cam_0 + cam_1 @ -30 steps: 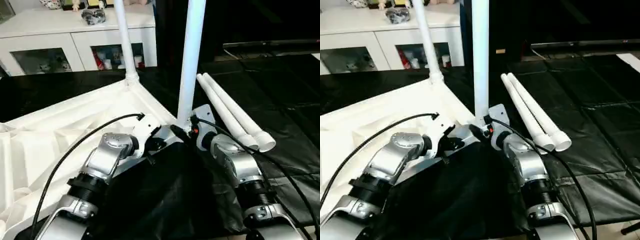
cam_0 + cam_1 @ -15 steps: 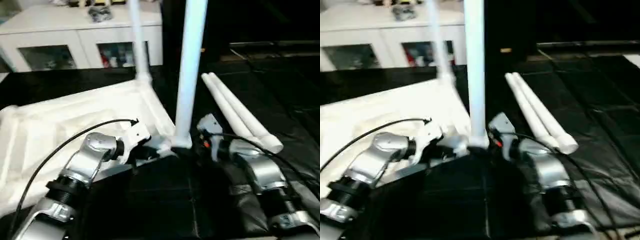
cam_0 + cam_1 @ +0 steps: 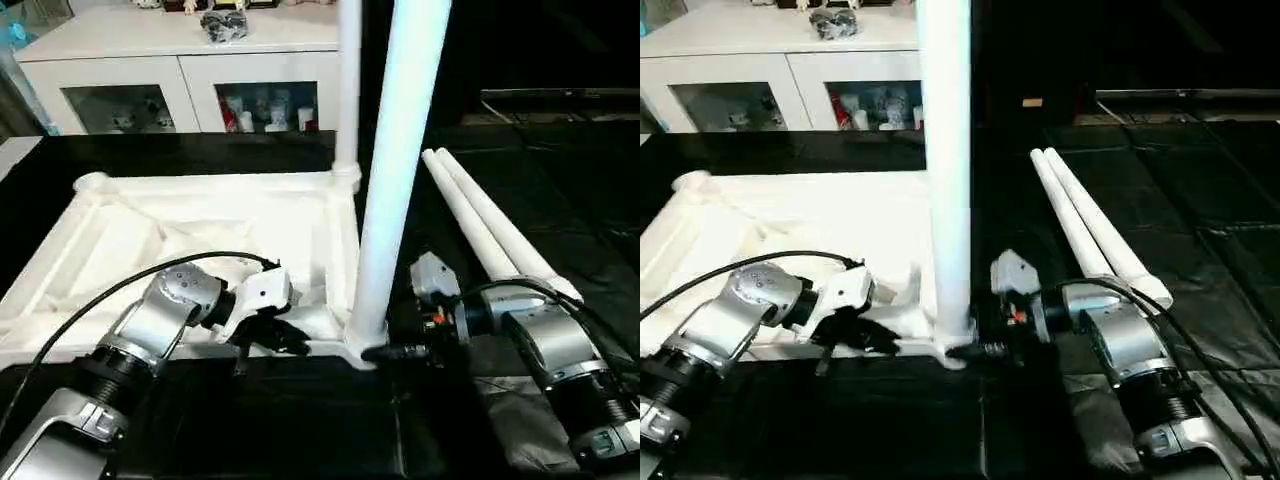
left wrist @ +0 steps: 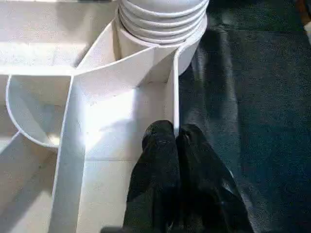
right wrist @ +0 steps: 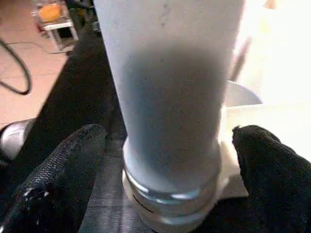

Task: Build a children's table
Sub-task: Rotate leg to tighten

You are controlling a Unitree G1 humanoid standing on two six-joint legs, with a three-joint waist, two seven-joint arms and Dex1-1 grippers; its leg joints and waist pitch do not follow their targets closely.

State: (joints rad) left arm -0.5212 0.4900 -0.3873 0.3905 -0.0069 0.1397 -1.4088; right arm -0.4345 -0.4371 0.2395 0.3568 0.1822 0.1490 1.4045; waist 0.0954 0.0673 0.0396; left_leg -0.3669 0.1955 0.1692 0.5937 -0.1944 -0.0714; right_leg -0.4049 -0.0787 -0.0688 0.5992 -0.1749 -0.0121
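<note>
The children's table top (image 3: 200,215) lies upside down on the black mat, ribbed underside up. Two white legs stand in its sockets: one at the far right corner (image 3: 347,90), one at the near right corner (image 3: 395,170). Two more legs (image 3: 490,230) lie side by side on the mat to the right. My left gripper (image 3: 290,342) is shut on a thin rib (image 4: 175,104) of the top, just beside the near leg's socket (image 4: 163,24). My right gripper (image 5: 170,155) stands open, its fingers (image 5: 73,165) on either side of the near leg's base without touching it.
A white cabinet with glass doors (image 3: 180,90) stands behind the table top, with small items on it. Black padded mat (image 3: 570,190) covers the work table to the right. An empty corner socket (image 3: 90,183) shows at the far left of the top.
The camera has shifted, so the whole picture sits differently. My right gripper has opened wider around the near leg's base. The left gripper stays shut at the rib.
</note>
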